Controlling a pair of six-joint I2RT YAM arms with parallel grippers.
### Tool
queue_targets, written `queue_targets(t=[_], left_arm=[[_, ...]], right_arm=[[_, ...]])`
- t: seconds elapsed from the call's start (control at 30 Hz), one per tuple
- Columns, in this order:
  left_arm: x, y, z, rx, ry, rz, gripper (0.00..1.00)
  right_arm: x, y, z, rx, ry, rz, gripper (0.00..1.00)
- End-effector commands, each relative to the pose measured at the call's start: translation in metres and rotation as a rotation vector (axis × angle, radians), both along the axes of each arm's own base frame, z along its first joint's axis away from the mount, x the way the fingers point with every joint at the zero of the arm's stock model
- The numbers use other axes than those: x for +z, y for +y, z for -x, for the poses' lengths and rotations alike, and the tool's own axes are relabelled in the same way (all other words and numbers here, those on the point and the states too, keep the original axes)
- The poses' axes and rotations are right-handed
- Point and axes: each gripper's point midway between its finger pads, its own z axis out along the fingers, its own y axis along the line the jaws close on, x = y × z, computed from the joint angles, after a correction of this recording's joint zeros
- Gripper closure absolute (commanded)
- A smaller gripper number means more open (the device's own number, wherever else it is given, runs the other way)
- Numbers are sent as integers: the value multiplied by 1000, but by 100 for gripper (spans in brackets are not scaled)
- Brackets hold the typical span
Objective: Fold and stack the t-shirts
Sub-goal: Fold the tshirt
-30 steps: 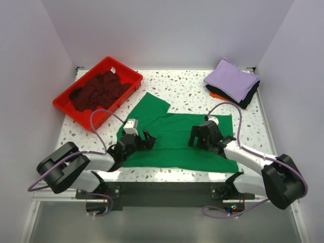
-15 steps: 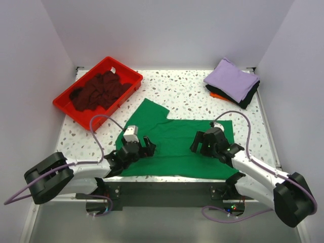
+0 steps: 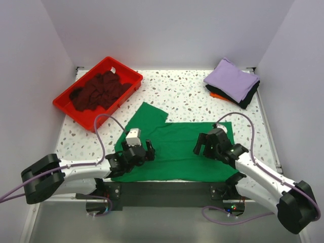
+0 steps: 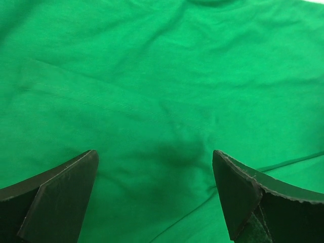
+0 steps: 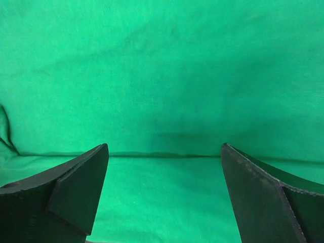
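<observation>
Hanging spread wide and grasping nothing, the left pincer (image 3: 146, 150) and right pincer (image 3: 203, 144) sit low over the bright green t-shirt (image 3: 173, 144), which lies flat at the near edge of the counter (image 3: 187, 91). Its long axis runs left to right, so each arm has its own half directly beneath; a sleeve (image 3: 150, 113) points away toward the far left.

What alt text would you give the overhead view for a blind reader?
The left claw and right claw, both open, are poised low over a bright green t-shirt spread on a speckled table. A red tray of maroon cloth sits back left; a folded stack topped with lavender sits back right.
</observation>
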Motion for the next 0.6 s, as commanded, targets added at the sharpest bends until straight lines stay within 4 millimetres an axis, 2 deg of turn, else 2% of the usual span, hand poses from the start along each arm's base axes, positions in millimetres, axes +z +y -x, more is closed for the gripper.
queue_targets(t=[0.0, 0.03, 0.07, 0.1, 0.13, 0.17, 0.2, 0.23, 0.3, 0.37, 0.4, 0.43, 0.47, 0.5, 0.53, 0.57], left_arm=[[22, 12, -10, 18, -58, -104, 0], [34, 11, -16, 33, -97, -109, 0], [45, 11, -22, 41, -126, -111, 0], [65, 6, -31, 44, -168, -107, 0], [74, 6, -37, 53, -189, -111, 0], [83, 9, -45, 68, -206, -110, 0], [101, 6, -55, 65, -251, -98, 0], [107, 10, -66, 72, -259, -84, 0], [124, 8, -83, 50, -307, -59, 0], [132, 10, -99, 51, -329, -59, 0], [138, 8, -106, 32, -355, -81, 0], [140, 7, -114, 23, -357, -98, 0], [154, 1, -124, 21, -378, -94, 0], [143, -2, -133, 1, -356, -144, 0], [141, -4, -142, -21, -345, -147, 0], [138, -12, -156, -32, -329, -159, 0]], right_arm=[[39, -15, -18, -32, -87, 89, 4], [49, -18, -24, -32, -115, 116, 4], [70, -17, -35, -41, -163, 119, 4], [79, -19, -41, -51, -187, 135, 4], [88, -25, -49, -68, -224, 171, 3], [101, -22, -61, -77, -261, 176, 1], [107, -24, -68, -88, -280, 196, 1], [120, -28, -80, -115, -313, 228, 1], [119, -25, -96, -108, -303, 260, 1], [134, -23, -119, -120, -333, 244, 1], [126, -22, -129, -114, -308, 250, 1], [132, -34, -142, -148, -314, 245, 1], [130, -37, -152, -159, -311, 229, 2], [128, -39, -158, -157, -297, 210, 2], [120, -56, -168, -199, -273, 229, 2], [119, -63, -174, -216, -275, 235, 2]])
